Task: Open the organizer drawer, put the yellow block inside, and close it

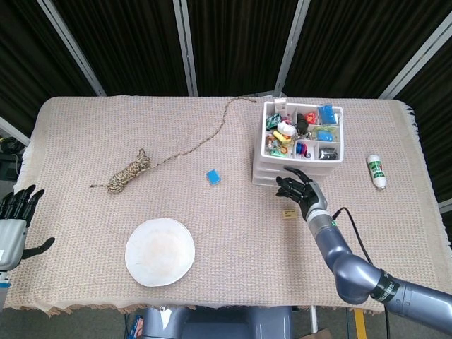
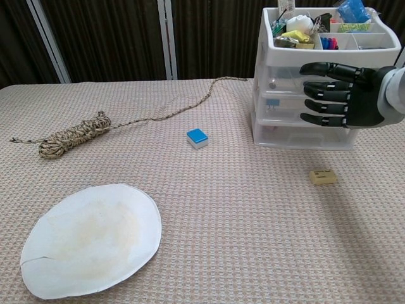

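The right hand [image 2: 345, 95] hangs in front of the white drawer organizer [image 2: 297, 104], fingers spread and extended toward the drawer fronts, holding nothing. From the chest view the fingertips lie across the top and middle drawers, though I cannot tell whether they actually touch the plastic or sit just short of it. That posture reads as a reach for a drawer front: the fingers are lined up flat against it, where they could hook an edge and draw it out. All the drawers look shut, so the first step of the task is not yet done.

The yellow block [image 2: 323, 177] lies on the counter [image 1: 233, 233] just in front of the organizer, near and below the right hand, well placed to be picked up once a drawer stands open. In the head view it shows as a small pale piece [image 1: 288, 213] beside the hand's wrist.

The organizer's top tray [image 1: 304, 134] is full of small coloured odds and ends, which is probably why the block is meant for a drawer and not the top.

The left hand [image 1: 15, 212] rests off the near left edge of the counter, fingers apart and empty, out of the way.

Elsewhere on the woven cloth sit a blue block [image 2: 197, 137], a coil of rope [image 2: 74, 135] with its tail running toward the organizer, a white paper plate [image 2: 92, 237], and a small white bottle [image 1: 376, 171] lying to the organizer's right.
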Robot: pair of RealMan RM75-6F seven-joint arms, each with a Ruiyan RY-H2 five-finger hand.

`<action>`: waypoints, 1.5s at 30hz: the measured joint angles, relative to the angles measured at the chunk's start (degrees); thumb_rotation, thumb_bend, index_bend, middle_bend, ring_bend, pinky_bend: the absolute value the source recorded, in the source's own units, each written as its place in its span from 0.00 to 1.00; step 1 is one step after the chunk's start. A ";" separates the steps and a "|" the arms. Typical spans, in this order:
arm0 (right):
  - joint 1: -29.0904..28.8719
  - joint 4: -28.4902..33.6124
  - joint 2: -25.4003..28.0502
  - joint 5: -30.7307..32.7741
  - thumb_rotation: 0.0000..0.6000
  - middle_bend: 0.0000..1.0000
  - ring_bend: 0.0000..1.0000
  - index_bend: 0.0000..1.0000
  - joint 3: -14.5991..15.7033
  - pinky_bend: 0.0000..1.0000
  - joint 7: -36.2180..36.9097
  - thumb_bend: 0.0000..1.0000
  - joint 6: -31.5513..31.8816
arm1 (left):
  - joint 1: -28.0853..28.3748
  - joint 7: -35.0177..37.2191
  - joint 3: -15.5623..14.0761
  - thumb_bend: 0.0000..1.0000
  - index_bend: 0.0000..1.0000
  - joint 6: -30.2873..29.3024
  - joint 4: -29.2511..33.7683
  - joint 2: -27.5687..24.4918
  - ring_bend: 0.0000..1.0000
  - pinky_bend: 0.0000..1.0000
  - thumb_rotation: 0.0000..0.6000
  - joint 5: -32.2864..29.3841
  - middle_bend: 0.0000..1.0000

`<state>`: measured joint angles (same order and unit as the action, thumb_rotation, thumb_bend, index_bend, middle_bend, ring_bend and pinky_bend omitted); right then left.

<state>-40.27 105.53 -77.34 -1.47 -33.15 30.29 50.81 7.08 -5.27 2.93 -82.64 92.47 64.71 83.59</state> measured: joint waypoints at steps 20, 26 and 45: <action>1.39 1.27 -1.27 -0.77 1.00 0.59 0.55 0.31 -0.22 0.47 -1.14 0.15 0.12 | 0.08 0.24 0.00 0.21 0.02 0.25 0.19 -0.15 0.00 0.00 1.00 -0.18 0.00; 2.52 2.57 -1.36 -2.03 1.00 0.59 0.55 0.31 -0.10 0.47 -1.02 0.16 0.40 | 0.08 0.21 0.00 0.21 0.02 0.25 0.26 -0.16 0.00 0.00 1.00 -0.22 0.00; 6.78 7.82 -0.97 -7.72 1.00 0.59 0.55 0.31 2.04 0.47 -0.83 0.15 0.35 | 0.11 0.19 -0.01 0.21 0.02 0.31 0.33 -0.20 0.00 0.00 1.00 -0.29 0.00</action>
<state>-33.49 113.34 -78.31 -9.18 -31.10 29.46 51.16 7.19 -5.07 2.92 -82.32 92.80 64.51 83.29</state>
